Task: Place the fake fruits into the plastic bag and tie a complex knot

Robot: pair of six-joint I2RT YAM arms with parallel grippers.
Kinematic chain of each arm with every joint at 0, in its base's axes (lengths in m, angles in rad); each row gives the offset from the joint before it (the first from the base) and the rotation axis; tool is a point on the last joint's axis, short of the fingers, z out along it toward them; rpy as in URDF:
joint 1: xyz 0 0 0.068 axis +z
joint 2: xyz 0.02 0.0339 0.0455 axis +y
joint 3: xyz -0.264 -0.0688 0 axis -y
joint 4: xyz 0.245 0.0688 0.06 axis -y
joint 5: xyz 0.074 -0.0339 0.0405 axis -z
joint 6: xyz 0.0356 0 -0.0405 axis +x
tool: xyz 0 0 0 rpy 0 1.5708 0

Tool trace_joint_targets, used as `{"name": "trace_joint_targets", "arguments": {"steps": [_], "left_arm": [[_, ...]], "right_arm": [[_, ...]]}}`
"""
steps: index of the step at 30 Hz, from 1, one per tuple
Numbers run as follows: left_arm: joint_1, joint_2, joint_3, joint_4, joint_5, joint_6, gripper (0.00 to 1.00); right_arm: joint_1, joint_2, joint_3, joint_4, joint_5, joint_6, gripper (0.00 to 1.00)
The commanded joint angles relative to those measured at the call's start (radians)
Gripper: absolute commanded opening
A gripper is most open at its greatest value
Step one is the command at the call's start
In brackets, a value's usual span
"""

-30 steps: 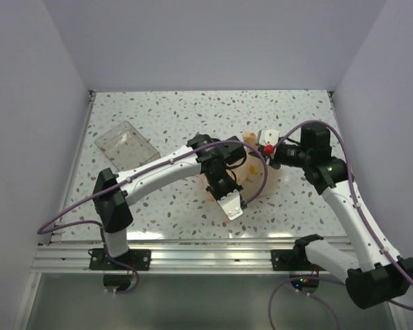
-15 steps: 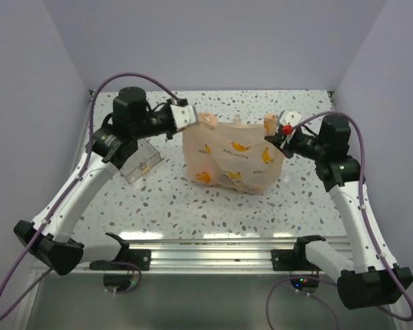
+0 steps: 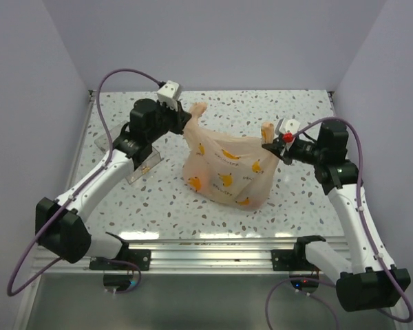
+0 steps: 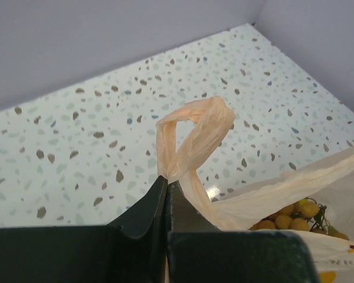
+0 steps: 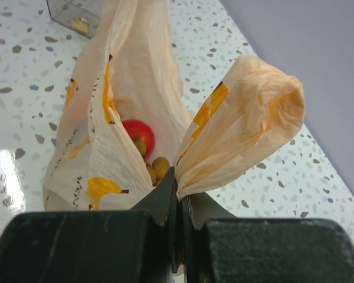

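Note:
The peach-orange plastic bag (image 3: 224, 168) hangs stretched between both grippers, its belly low over the table. My left gripper (image 3: 184, 120) is shut on the bag's left handle loop (image 4: 192, 132), which sticks up past the fingertips. My right gripper (image 3: 270, 143) is shut on the right handle (image 5: 242, 127), bunched above its jaws. Fake fruits lie inside the bag. A red apple (image 5: 137, 135) and tan grapes (image 5: 159, 168) show through the mouth in the right wrist view, and the grape cluster (image 4: 289, 215) also shows in the left wrist view. The other fruits are hidden by the bag.
A clear rectangular plastic tray (image 3: 143, 163) stands at the left, partly behind my left arm, and its corner (image 5: 76, 15) shows in the right wrist view. Grey walls close the speckled table (image 3: 296, 103) at the left, back and right.
My left arm has swung from over the bag in the middle out to the back left and shut on the left handle. The bag now stands pulled up and spread between both grippers.

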Motion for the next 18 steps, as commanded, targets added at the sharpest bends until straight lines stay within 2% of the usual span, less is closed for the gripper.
{"name": "trace_joint_targets", "arguments": {"steps": [1, 5, 9, 16, 18], "left_arm": [[0.02, 0.052, -0.051, 0.085, -0.082, -0.144, 0.0], [0.046, 0.171, -0.016, 0.111, -0.134, -0.129, 0.0], [0.056, 0.308, 0.045, 0.109, -0.158, -0.097, 0.0], [0.056, 0.484, 0.107, 0.117, -0.174, -0.071, 0.0], [0.056, 0.51, 0.12, 0.102, -0.174, -0.055, 0.0]], "right_arm": [[-0.002, -0.018, -0.039, -0.024, -0.052, -0.125, 0.0], [0.039, -0.041, -0.001, -0.132, -0.109, -0.256, 0.0], [0.143, -0.052, 0.013, -0.256, -0.075, -0.408, 0.0], [0.219, -0.059, -0.176, -0.403, -0.028, -0.763, 0.0], [0.23, -0.063, -0.218, -0.417, -0.017, -0.797, 0.0]]}}
